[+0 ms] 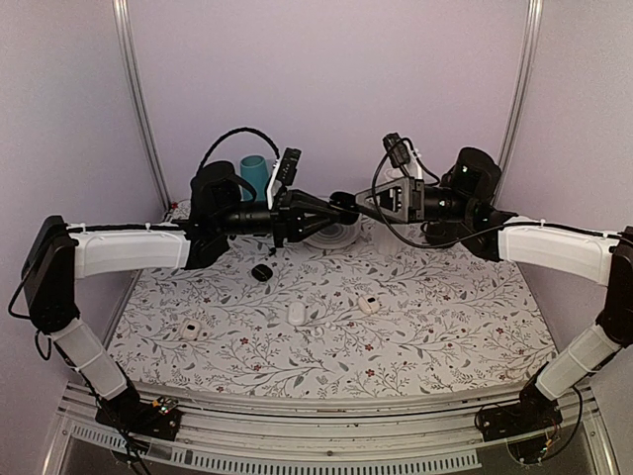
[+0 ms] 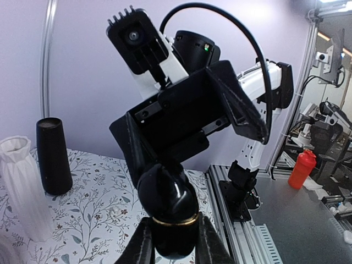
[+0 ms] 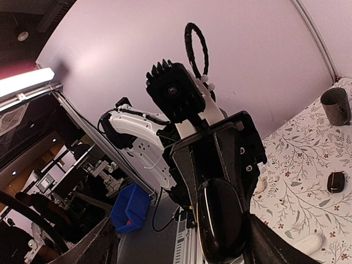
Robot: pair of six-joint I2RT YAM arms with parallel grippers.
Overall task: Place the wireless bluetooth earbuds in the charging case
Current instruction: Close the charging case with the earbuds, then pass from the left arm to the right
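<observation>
My left gripper (image 1: 334, 208) is shut on a glossy black charging case (image 1: 346, 205) with a gold band and holds it in the air above the back middle of the table. In the left wrist view the case (image 2: 170, 212) sits between my fingers (image 2: 137, 245). My right gripper (image 1: 362, 205) faces it, open, its jaws wide apart on either side of the case's far end (image 3: 220, 228). Small white pieces (image 1: 297, 313), (image 1: 368, 305), (image 1: 191, 330) lie on the floral cloth; I cannot tell which are earbuds. No earbud shows in either gripper.
A small black case (image 1: 261, 272) lies on the cloth left of centre. A white dish (image 1: 331, 237) sits under the grippers. A teal cup (image 1: 254, 176), a black cylinder (image 2: 54, 157), a white vase (image 2: 22, 187) and a dark mug (image 3: 335, 107) stand along the back.
</observation>
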